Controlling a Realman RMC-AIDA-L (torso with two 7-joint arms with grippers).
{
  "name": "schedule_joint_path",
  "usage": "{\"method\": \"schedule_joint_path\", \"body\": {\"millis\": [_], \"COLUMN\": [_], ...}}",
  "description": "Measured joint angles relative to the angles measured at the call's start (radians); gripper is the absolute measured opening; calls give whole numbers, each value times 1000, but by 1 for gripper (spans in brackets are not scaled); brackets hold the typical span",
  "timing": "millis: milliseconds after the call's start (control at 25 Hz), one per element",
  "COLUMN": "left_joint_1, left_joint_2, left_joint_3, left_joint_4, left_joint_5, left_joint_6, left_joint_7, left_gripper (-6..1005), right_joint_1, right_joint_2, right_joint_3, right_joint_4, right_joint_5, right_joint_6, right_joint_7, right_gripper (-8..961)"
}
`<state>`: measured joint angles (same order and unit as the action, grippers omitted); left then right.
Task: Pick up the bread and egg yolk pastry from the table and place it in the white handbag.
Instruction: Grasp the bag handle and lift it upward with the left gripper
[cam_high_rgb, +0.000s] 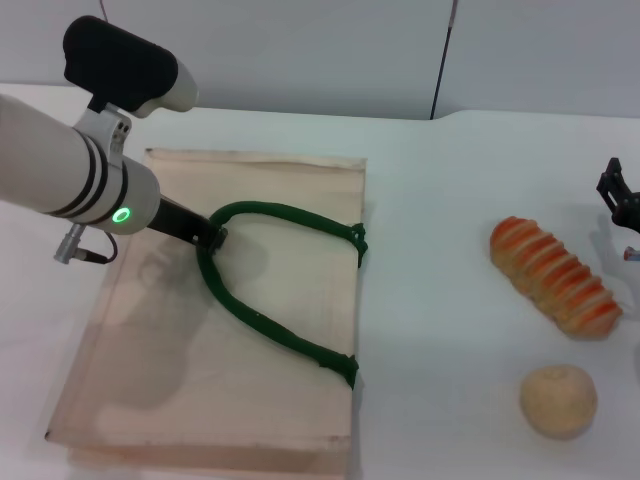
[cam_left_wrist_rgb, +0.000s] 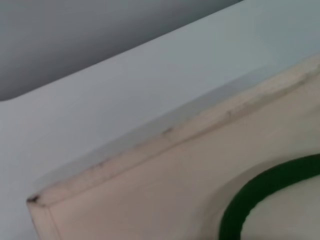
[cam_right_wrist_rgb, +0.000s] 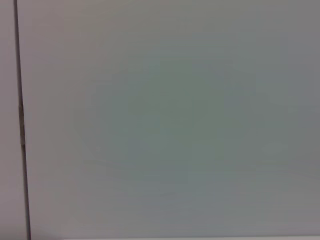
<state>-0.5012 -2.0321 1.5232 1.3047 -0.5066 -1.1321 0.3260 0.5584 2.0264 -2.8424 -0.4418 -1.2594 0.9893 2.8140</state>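
One bread (cam_high_rgb: 555, 277) and one egg yolk pastry (cam_high_rgb: 558, 400) lie apart on the table (cam_high_rgb: 430, 300), seen only from the head. The left gripper (cam_high_rgb: 212, 238) pinches the green handbag (cam_high_rgb: 250, 400) handle (cam_high_rgb: 270, 325); the right gripper (cam_high_rgb: 622, 195) is unreadable.

This looks like a robot test lab rather than a home or shop. A bare, smooth white tabletop (cam_high_rgb: 430, 300) fills most of the head view, backed along the top of the frame by plain pale-grey wall panels (cam_high_rgb: 300, 50) split by a thin dark vertical seam (cam_high_rgb: 440, 70) at upper right.
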Motion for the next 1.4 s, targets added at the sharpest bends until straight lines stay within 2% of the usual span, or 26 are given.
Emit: {"method": "schedule_joint_path", "body": {"millis": [440, 880, 1400], "left_joint_1": [36, 80, 92], "left_joint_2": [1, 4, 3], "left_joint_3": [-6, -52, -76], "left_joint_4": [124, 333, 544], "left_joint_5": [-4, -4, -7], "left_joint_6": [7, -46, -121], "left_joint_7": [34, 79, 90], "left_gripper": [154, 143, 142], "right_joint_1": [0, 7, 15], "right_joint_2": [0, 0, -2], "right_joint_3": [-9, -11, -1], "right_joint_4": [-3, -4, -6], "right_joint_5": [-4, -6, -2], "right_joint_6": [0, -63, -78], "right_joint_7": [-3, -48, -49], "right_gripper": [859, 859, 858]}}
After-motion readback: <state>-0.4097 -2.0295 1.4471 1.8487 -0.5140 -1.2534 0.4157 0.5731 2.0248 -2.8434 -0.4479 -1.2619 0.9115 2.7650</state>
